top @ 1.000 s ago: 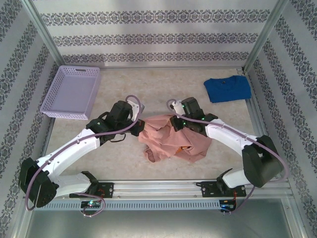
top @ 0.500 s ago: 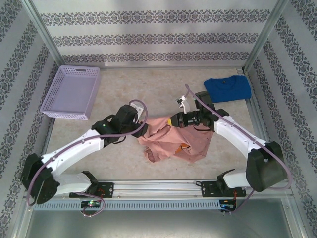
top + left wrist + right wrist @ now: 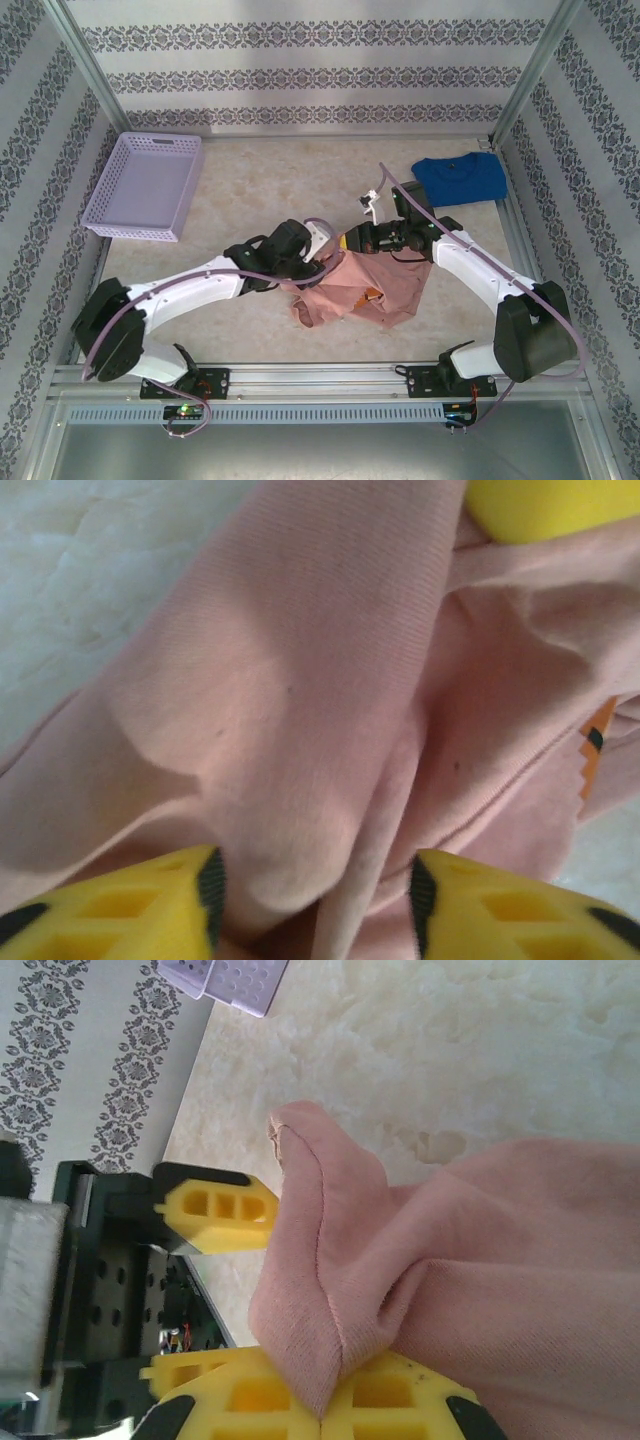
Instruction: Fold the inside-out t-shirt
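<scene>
Inside-out t-shirt in raised, inward-angled right tool

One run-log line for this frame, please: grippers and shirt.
left gripper: open astride a fold of the pink t-shirt | right gripper: shut on its edge, held up | shirt: crumpled, not yet folded

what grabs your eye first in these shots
A crumpled salmon-pink t-shirt lies in the middle of the table. The right gripper pinches one raised fold, while the left gripper straddles another with jaws apart. A blue t-shirt lies far right, a lilac basket far left.
</scene>
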